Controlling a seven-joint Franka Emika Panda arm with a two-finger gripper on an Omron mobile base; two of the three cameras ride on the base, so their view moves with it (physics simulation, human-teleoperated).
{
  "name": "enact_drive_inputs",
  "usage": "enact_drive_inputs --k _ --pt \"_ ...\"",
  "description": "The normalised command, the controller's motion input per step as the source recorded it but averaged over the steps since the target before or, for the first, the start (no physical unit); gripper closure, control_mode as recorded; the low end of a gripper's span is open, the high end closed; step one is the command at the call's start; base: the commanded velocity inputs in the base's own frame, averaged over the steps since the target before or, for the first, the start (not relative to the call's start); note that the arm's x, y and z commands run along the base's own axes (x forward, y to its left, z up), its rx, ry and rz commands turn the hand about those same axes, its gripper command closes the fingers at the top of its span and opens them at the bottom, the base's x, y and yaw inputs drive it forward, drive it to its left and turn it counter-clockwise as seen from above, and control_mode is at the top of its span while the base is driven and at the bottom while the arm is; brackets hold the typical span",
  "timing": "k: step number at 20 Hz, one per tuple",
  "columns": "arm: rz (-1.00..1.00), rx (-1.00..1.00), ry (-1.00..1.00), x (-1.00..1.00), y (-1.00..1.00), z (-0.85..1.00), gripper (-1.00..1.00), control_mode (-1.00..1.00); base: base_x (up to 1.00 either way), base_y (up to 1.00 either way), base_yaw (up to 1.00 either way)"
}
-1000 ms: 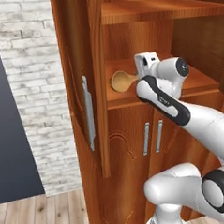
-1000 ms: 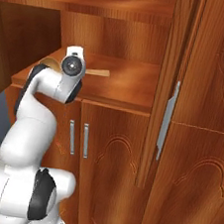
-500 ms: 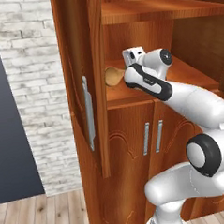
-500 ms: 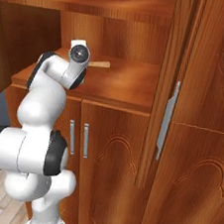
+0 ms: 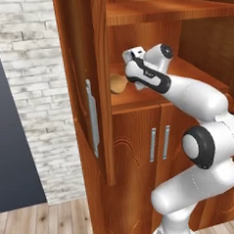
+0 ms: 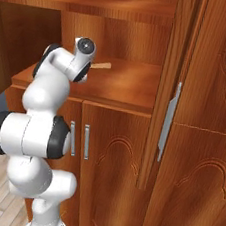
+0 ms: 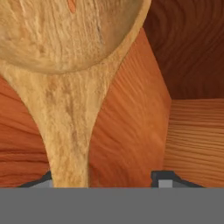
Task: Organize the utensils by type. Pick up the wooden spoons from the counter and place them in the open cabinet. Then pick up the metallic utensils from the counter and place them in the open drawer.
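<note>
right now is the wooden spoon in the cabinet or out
In: the wooden spoon lies on the cabinet shelf, bowl toward the open door side.

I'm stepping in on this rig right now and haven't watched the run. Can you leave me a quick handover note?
Gripper: jaws open, spread either side of the spoon's handle, inside the open cabinet.
Wooden spoon: over the cabinet shelf, bowl toward the door side, handle end poking out past the wrist in the right base view; whether it rests fully on the shelf I cannot tell.
Done: this spoon is brought to the cabinet and let go.
Left: back the hand out; the other wooden spoon and the metal pieces cannot be checked from these pictures, so look at the counter.
</note>
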Motion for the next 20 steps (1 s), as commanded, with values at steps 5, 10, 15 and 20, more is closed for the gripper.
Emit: enact_drive_inputs --k 5,10,15,20 --pt "0.01 -0.02 0.29 0.10 0.00 -0.46 -1.00 -1.00 0.00 0.00 0.00" --pt "0.00 0.01 0.06 0.00 0.00 -0.24 -1.00 -1.00 0.00 0.00 0.00" --pt "-0.09 0.08 0.00 -0.01 0.05 -0.24 -1.00 -1.00 0.00 0.00 0.00" --pt "-0.22 0.13 0.00 -0.14 0.07 -0.20 -1.00 -1.00 0.00 0.00 0.00"
